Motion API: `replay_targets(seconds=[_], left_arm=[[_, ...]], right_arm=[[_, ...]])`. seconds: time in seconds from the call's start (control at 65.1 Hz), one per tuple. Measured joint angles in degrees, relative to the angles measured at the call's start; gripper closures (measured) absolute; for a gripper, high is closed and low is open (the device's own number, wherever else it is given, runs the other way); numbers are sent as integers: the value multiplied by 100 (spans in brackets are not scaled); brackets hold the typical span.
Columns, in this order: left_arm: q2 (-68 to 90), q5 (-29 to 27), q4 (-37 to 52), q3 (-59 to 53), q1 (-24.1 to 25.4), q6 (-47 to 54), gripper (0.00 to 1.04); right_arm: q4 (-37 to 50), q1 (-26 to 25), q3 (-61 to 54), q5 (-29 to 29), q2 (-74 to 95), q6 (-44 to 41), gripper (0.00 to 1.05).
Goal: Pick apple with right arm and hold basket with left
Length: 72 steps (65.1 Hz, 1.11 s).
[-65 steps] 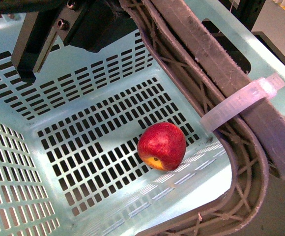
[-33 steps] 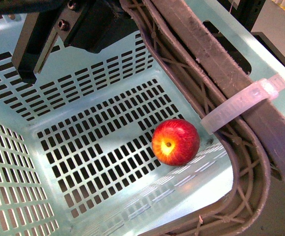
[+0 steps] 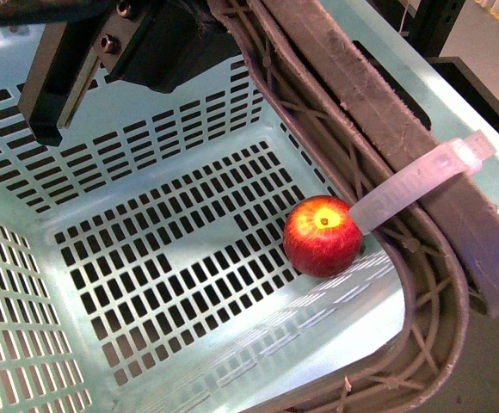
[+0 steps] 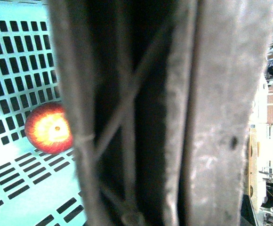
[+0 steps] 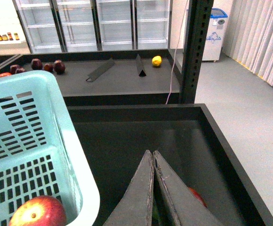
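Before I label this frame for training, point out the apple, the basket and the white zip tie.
apple [image 3: 322, 236], front view, middle of its red skin.
basket [image 3: 172, 129], front view, slotted far wall.
zip tie [image 3: 415, 181], front view, middle of the strap.

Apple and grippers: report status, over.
Right gripper shut, empty, outside basket. Apple on basket floor. Handle, zip tie close beside it. Left gripper: grip unconfirmed.

No legible text, brand or number in any view; blue marking on the white cabinet, upper right of the right wrist view, unreadable.
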Motion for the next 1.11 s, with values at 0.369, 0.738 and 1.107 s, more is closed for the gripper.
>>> replay_targets(seconds=[0.369,0.738,1.107], left_arm=[[0,7,0,0,0,0,90],[0,-2,0,4,0,0,90],[0,-2,0,7,-2,0,90]], right_arm=[[-708,0,0,0,-715,2,103],[-1836,0,0,2,-1808,0,103],[-1840,0,0,2,-1816,-9,43]])
